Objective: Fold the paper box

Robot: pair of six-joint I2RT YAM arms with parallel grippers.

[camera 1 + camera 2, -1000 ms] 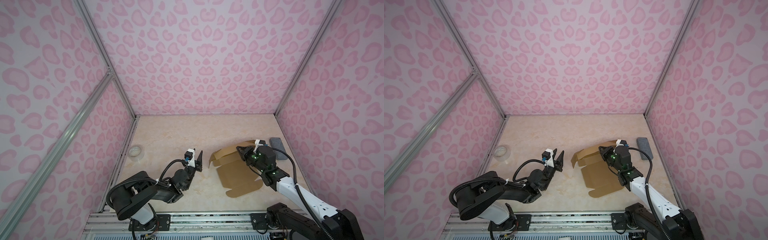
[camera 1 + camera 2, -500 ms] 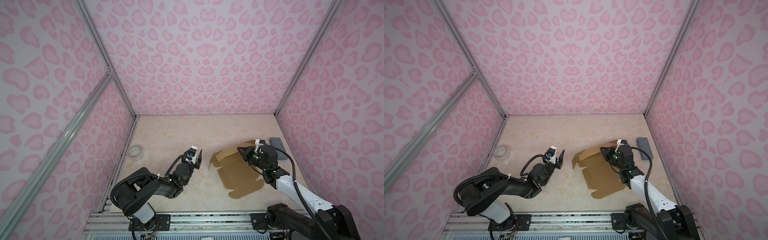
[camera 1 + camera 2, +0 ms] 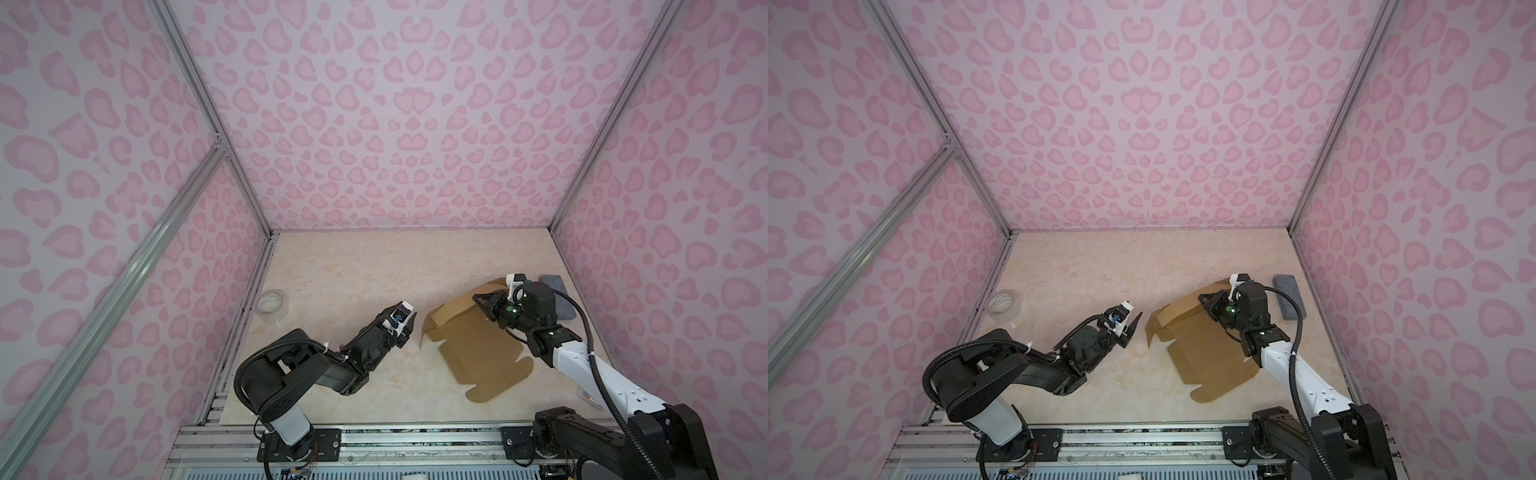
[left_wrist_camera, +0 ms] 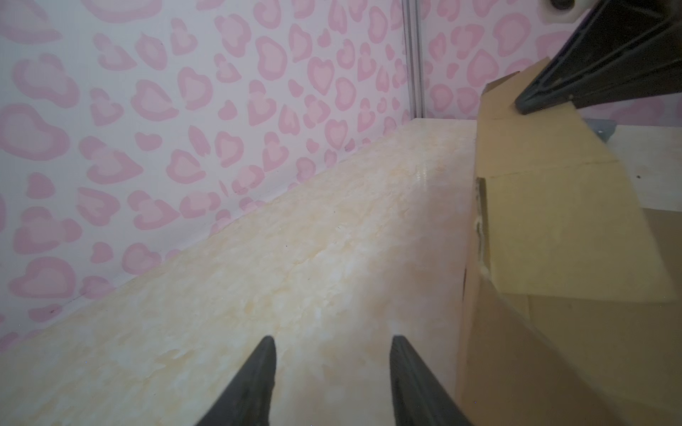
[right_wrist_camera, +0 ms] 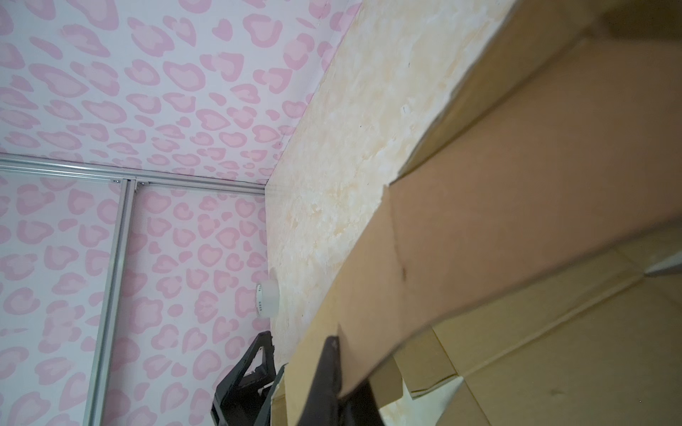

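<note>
Table [image 3: 365, 266], both top views: pale marbled surface that carries everything, closed in by pink heart-patterned panels [image 3: 415, 124].
Paper box [image 3: 478, 353], both top views: plain brown die-cut cardboard sheet, mostly flat on the table below the right tool, with its far flaps raised. Its nearest flap edge stands just beside the left tool's tips.
Right tool [image 3: 482, 300], both top views: pinched closed on a raised far flap of the paper box.
Left tool [image 3: 1131, 330], both top views: jaws partway apart, gripping nothing, low over the table.
Clear tape roll [image 3: 272, 305], both top views: well apart from the left tool, on the side away from the paper box.
Grey rectangular block [image 3: 559, 295], both top views: just beyond the right tool.
Left wrist view: two dark fingers [image 4: 265, 369] are spread with bare table between them. The paper box [image 4: 553, 228] rises just beside them, and the right tool's finger sits on its upper flap.
Right wrist view: one dark finger [image 5: 328, 369] presses the flap's face, and the other is mostly hidden behind the paper box [image 5: 516, 184]. The left tool [image 5: 247, 372] shows past the flap edge, with the clear tape roll [image 5: 266, 298] farther off.
</note>
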